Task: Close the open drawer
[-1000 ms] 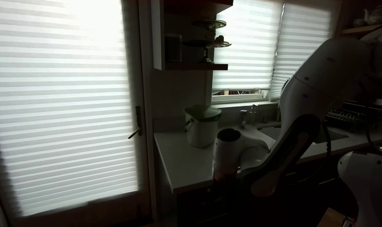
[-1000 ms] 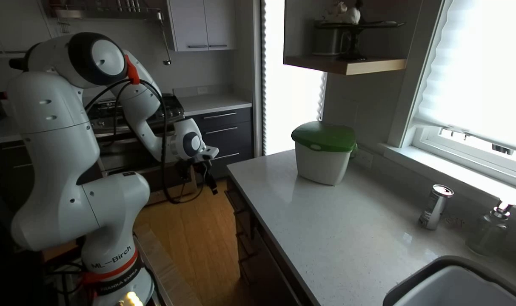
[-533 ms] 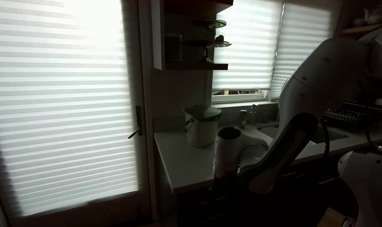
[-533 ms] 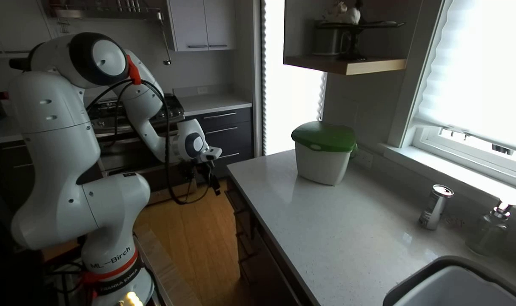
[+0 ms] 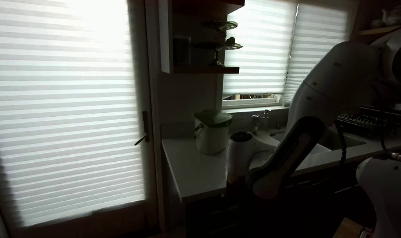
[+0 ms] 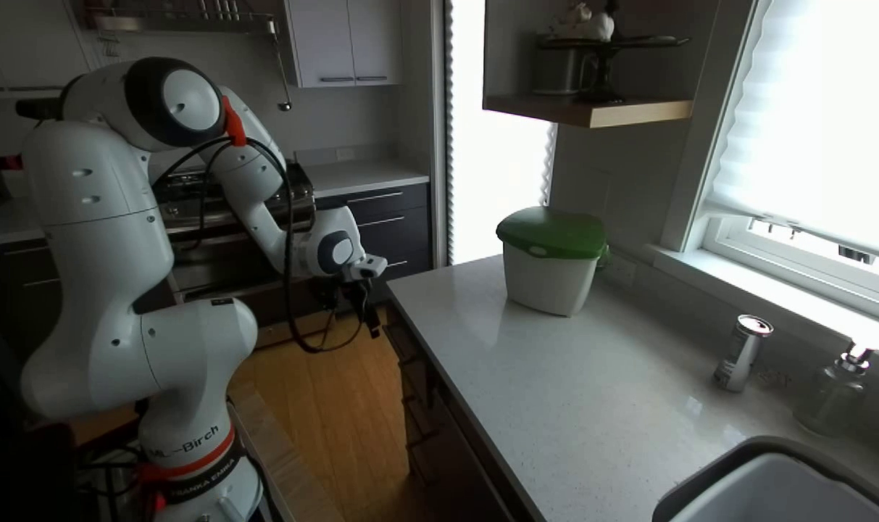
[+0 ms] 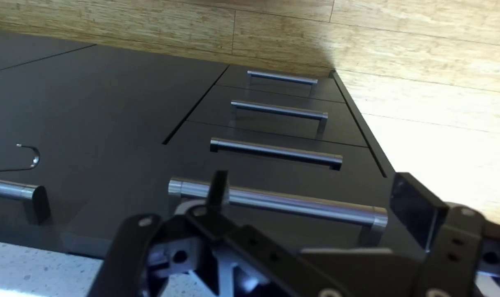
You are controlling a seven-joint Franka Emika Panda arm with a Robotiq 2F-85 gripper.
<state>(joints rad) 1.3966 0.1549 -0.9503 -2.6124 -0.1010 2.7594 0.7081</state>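
No drawer with light tan inner walls shows; the open drawer is hidden or out of view. In the wrist view, a stack of dark drawer fronts (image 7: 274,175) carries several metal bar handles, the nearest handle (image 7: 299,206) lying across the middle. My gripper (image 7: 315,197) is open, its fingers spread wide with nothing between them; one fingertip overlaps the nearest handle in the picture, and whether it touches cannot be told. In an exterior view, the gripper (image 6: 374,332) points down beside the cabinet's dark drawer fronts (image 6: 415,373), near the counter corner. In the dark exterior view the gripper is lost in shadow.
A pale counter (image 6: 591,384) tops the cabinet; its edge is close to my gripper. On it stand a green-lidded bin (image 6: 551,264), a can (image 6: 742,355) and a soap bottle (image 6: 834,395). A thin metal hook (image 7: 32,160) hangs by a handle at the left.
My arm and gripper have moved a little toward the counter, rightward and slightly down in an exterior view. The counter items and the cabinet have not visibly moved.
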